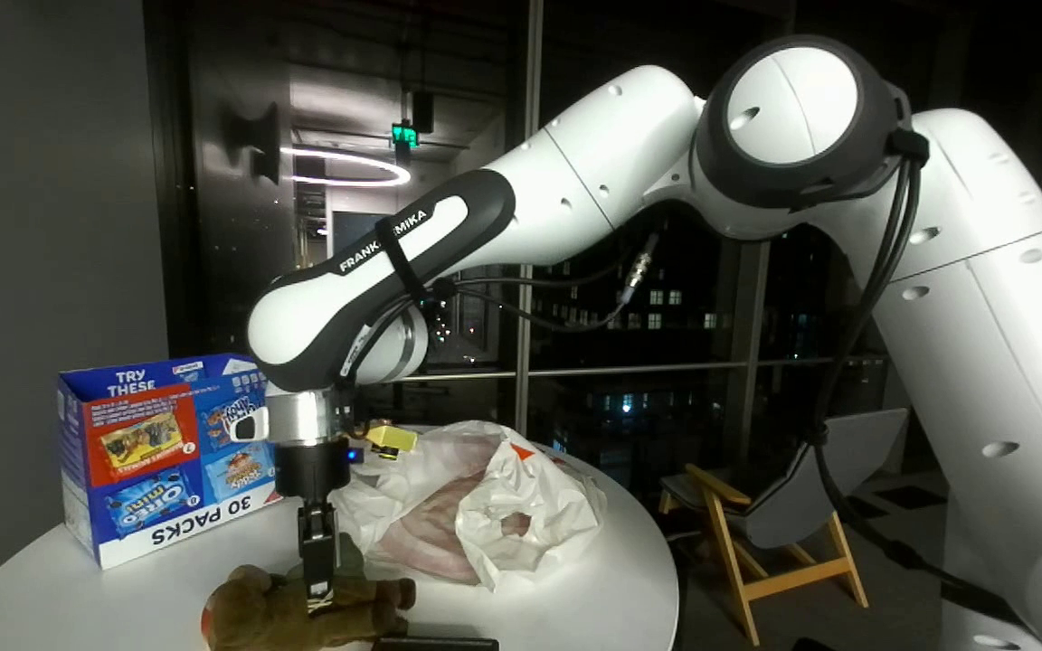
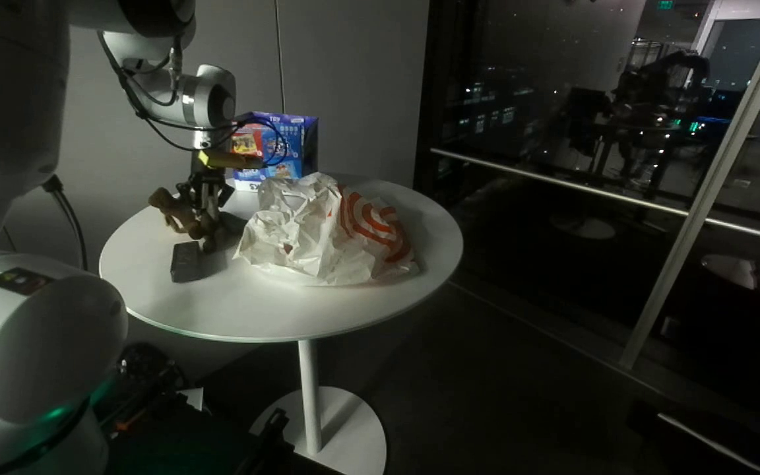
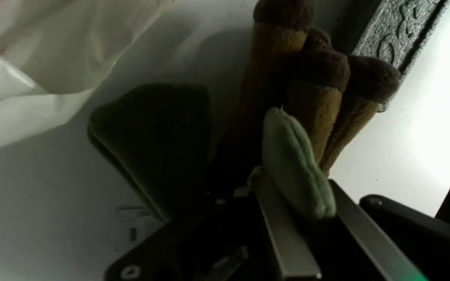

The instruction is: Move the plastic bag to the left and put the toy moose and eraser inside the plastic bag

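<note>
The end effector (image 1: 319, 598) points down and is clenched on the toy moose (image 1: 250, 613): in the wrist view its fingers (image 3: 285, 242) stand close together with a pale green fabric piece (image 3: 292, 160), apparently the toy's own, between them. The toy moose lies beneath, legs (image 3: 320, 78) reaching past the fingertips; whether any of it is raised off the tabletop (image 2: 241, 313) cannot be told. Gripping it near the middle probably serves balance, since soft plush yields to a pinch while a hold on one leg would likely let the body swing.

The plastic bag (image 2: 294, 237) lies crumpled just beside the end effector, near enough for a short carry, though its loose folds could snag the toy. Where its mouth lies is unclear, so entry may be the harder part. The eraser (image 2: 185, 262) rests on the tabletop just beyond the legs, outside the grip, and presumably waits for a second pick, as one pinch could hardly take both. The snack box (image 1: 182, 470) stands on the far side of the end effector from the eraser, probably mere clutter.
</note>
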You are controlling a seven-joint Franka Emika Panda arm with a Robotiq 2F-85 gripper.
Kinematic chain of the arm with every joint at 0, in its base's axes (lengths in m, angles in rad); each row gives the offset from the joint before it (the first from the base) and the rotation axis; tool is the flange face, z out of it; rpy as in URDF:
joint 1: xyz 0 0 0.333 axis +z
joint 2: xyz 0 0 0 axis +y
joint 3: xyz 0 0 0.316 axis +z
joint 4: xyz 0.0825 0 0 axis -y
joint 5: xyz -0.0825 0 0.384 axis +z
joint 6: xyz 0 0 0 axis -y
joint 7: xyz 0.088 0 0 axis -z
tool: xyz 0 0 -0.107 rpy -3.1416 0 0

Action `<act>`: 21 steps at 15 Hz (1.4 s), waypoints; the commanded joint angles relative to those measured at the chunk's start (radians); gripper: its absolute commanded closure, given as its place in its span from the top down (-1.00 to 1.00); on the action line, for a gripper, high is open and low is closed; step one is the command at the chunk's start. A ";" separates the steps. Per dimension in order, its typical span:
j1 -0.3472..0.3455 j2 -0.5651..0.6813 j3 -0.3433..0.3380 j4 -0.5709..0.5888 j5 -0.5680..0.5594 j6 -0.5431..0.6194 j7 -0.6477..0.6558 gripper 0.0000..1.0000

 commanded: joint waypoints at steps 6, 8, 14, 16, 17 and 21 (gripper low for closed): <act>-0.053 -0.077 0.010 0.001 0.080 -0.002 0.008 -0.67; -0.076 -0.131 0.007 -0.031 0.122 0.029 0.004 -0.66; -0.121 -0.278 -0.017 -0.107 0.224 0.133 0.011 -0.66; -0.126 -0.328 -0.026 -0.142 0.254 0.163 0.003 -0.66; -0.128 -0.355 -0.031 -0.163 0.269 0.179 -0.001 -0.66; -0.126 -0.466 -0.058 -0.251 0.340 0.214 -0.030 -0.66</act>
